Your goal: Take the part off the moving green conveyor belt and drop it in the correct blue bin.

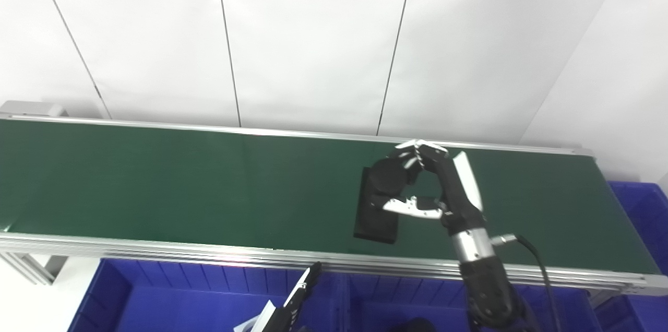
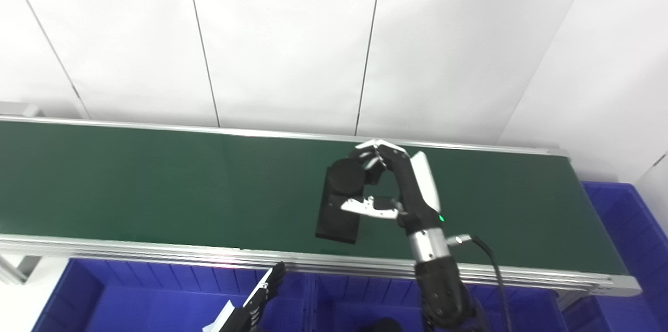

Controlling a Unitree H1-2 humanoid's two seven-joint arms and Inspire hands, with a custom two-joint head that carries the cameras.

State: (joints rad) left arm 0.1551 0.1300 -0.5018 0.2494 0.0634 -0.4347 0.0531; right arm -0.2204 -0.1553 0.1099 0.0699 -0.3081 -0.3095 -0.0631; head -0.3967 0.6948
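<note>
The right hand (image 1: 425, 186) is positioned over the green conveyor belt (image 1: 182, 180), with its fingers (image 1: 417, 152) curled over the far end of the black part (image 1: 377, 209) and the thumb (image 1: 409, 206) laid across the part's middle. The hand has closed on the part; whether the grasp is firm cannot be told. The part, a flat dark block with a round raised section, is held in the right hand, lifted above the belt. The left hand (image 1: 297, 295) waits low over the blue bins (image 1: 172, 295), fingers extended, holding nothing. Judged progress: the pick is in hand; lifting and dropping into a bin remain. A further blue bin (image 1: 644, 217) stands at the belt's right end.
</note>
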